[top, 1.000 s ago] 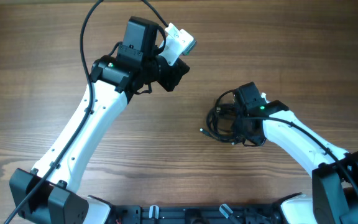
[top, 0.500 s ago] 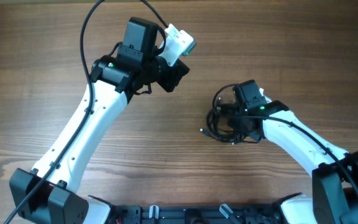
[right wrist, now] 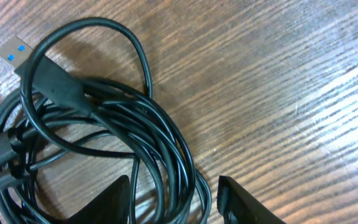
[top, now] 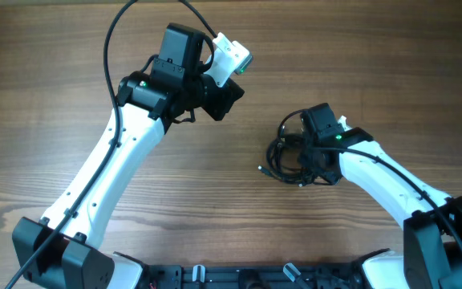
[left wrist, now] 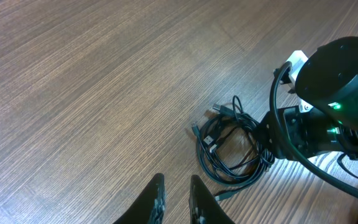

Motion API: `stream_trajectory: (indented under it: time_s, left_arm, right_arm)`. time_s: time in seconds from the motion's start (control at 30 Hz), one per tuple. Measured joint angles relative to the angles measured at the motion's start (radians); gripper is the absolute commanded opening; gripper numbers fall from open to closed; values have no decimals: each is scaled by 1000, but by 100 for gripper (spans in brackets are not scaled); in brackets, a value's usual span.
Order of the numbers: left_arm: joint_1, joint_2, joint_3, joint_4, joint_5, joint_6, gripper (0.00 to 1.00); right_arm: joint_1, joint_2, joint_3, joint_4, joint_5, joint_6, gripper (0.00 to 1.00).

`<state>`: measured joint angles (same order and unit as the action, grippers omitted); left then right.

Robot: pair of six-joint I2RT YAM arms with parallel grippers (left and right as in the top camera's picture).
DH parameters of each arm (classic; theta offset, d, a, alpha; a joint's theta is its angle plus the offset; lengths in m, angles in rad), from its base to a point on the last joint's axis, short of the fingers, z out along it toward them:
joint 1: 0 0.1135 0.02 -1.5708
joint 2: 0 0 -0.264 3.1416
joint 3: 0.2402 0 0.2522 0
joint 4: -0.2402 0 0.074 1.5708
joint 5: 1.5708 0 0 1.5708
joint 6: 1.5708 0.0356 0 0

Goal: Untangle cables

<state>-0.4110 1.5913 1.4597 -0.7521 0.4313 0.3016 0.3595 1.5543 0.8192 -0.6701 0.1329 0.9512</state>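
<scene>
right tool [right wrist: 173, 198] shifted slightly, spread over one cable bundle [right wrist: 123, 112]; left tool [left wrist: 176, 186] narrowly parted, empty.

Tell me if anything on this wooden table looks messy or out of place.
Yes: the thin black cables lie snarled in one heap, loops crossing and threaded through each other, right at the open right gripper. Nothing looks spilled or broken.

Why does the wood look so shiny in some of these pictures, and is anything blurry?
Right wrist view: bright glare streaks the table at right; the cables are sharp, the right gripper's fingers at the bottom edge are dark and slightly soft. Left wrist view: a white glare patch on the wood beneath the right arm. Overhead view: even light, no strong glare.
</scene>
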Motion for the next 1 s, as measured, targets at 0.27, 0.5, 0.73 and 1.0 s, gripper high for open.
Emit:
stream_trajectory:
  time_s: [0.27, 0.5, 0.73, 1.0]
  left_arm:
    - [0, 0, 0, -1, 0, 0, 15]
    - [0, 0, 0, -10, 0, 12, 15]
    - [0, 0, 0, -21, 0, 16, 15]
    - [0, 0, 0, -23, 0, 19, 16]
  right_arm:
    - [0, 0, -32, 20, 6, 13, 18]
    - [0, 0, -32, 39, 6, 20, 5]
    - [0, 0, -32, 73, -9, 17, 42]
    - [0, 0, -32, 81, -13, 11, 40]
